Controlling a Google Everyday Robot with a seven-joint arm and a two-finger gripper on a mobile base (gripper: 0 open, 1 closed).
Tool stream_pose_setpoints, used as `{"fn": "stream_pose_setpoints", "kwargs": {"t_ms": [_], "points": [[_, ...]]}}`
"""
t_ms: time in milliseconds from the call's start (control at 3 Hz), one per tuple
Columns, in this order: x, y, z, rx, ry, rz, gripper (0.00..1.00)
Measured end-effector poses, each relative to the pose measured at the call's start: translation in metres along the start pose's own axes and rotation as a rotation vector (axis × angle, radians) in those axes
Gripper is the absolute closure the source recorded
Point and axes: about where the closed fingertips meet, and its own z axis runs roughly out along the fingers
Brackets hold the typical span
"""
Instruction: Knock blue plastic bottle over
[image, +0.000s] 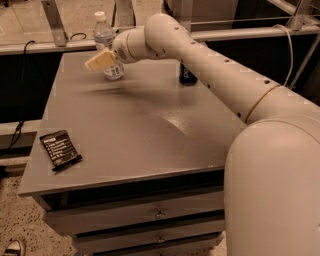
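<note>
Robot hand (101, 60), width impossible to tell, is at the upright blue plastic bottle (103, 35) on a grey surface (140, 135). The approach looks complete, and a grasp seems next.

1. One blue plastic bottle (103, 36) is counted, standing upright.
2. One dark blue can (186, 77) is counted, partly hidden behind the arm (220, 75).
3. One black packet (60, 149) is counted, lying flat near the front left corner.
4. One gripper (100, 60) is counted; it is held over the far left part of the tabletop (150, 135), just in front of the bottle.
5. One tabletop is counted.
6. One shoe (12, 246) is seen on the floor.
</note>
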Motion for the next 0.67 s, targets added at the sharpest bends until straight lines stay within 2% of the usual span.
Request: {"fn": "stream_pose_setpoints", "kwargs": {"t_ms": [333, 667], "points": [[-0.005, -0.006, 0.0, 0.023, -0.035, -0.004, 0.42], [-0.01, -0.012, -0.012, 0.047, -0.05, -0.037, 0.64]]}}
